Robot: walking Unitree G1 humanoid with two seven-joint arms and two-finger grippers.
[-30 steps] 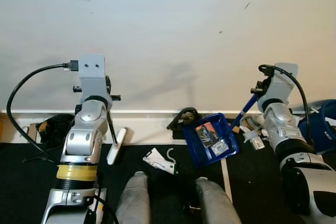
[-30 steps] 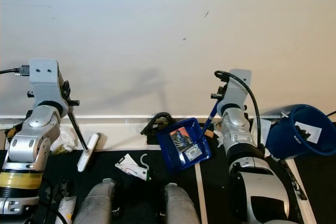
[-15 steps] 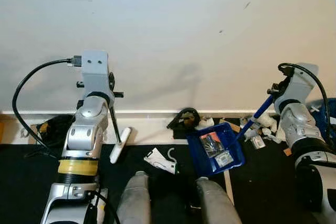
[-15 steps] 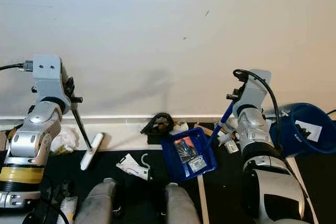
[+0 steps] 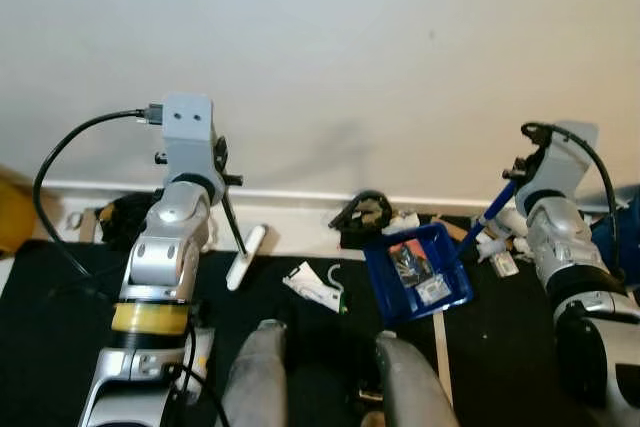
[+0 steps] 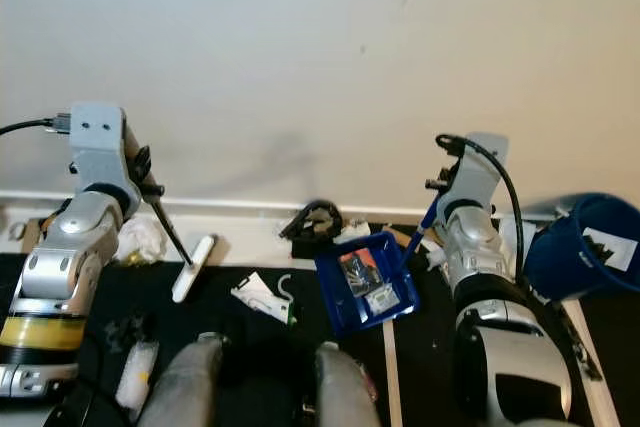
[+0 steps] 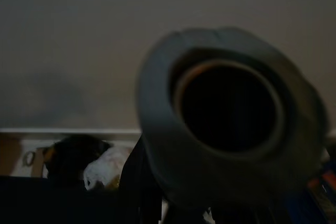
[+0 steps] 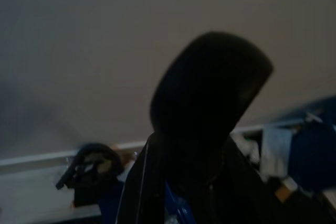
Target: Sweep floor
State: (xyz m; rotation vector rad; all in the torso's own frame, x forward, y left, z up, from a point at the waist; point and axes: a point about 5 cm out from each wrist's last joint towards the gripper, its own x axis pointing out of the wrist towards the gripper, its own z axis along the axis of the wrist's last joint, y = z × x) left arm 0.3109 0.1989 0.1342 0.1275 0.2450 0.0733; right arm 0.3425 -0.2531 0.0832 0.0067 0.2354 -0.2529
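Left eye view is looking down past the robot's two grey legs (image 5: 262,377) onto a black floor mat (image 5: 60,317) that is running up to a white baseboard (image 5: 300,202) and a plain cream wall (image 5: 320,37). No writing is readable anywhere; the packets in the dustpan are showing printed patches too small to make out.

Nearest the legs, a white packet with a hook (image 5: 318,287) is lying flat on the mat. Just right of it the blue dustpan (image 5: 418,272) is sitting tilted, holding a dark packet and a pale one. Its blue handle (image 5: 492,215) is rising up toward the right gripper (image 5: 520,172), which is holding it; the fingers themselves are hidden behind the wrist, so I cannot tell how tightly they are closed.

On the other side, the left gripper (image 5: 222,172) is holding a thin black broom stick (image 5: 233,227) that is slanting down to a white broom head (image 5: 246,257) resting on the mat by the baseboard. Its fingers too are too hidden to judge.

Farther back, against the baseboard, a black tangled item (image 5: 362,217) is lying beside scraps of white litter (image 5: 500,247). A dark bundle (image 5: 120,219) is sitting by the left arm, and a blue bin (image 6: 585,257) is standing at the far right.
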